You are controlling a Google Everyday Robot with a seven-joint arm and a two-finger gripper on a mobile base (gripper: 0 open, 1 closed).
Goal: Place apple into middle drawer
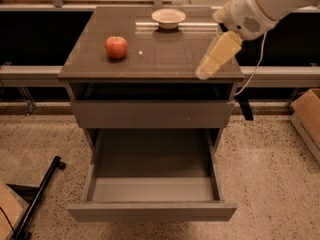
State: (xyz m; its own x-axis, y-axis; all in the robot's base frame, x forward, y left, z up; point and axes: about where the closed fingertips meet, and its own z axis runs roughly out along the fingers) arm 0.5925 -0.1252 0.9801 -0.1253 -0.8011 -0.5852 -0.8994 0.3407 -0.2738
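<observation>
The apple, red with a short stem, sits on the left part of the cabinet's dark top. The middle drawer is pulled far out below, with a pale grey floor, and nothing is in it. My gripper hangs from the white arm over the right front part of the top. It is well to the right of the apple and does not touch it. It holds nothing that I can see.
A shallow cream bowl stands at the back of the top. A closed grey-brown front panel sits above the open drawer. A cardboard box is on the floor at right, and a black bar at lower left.
</observation>
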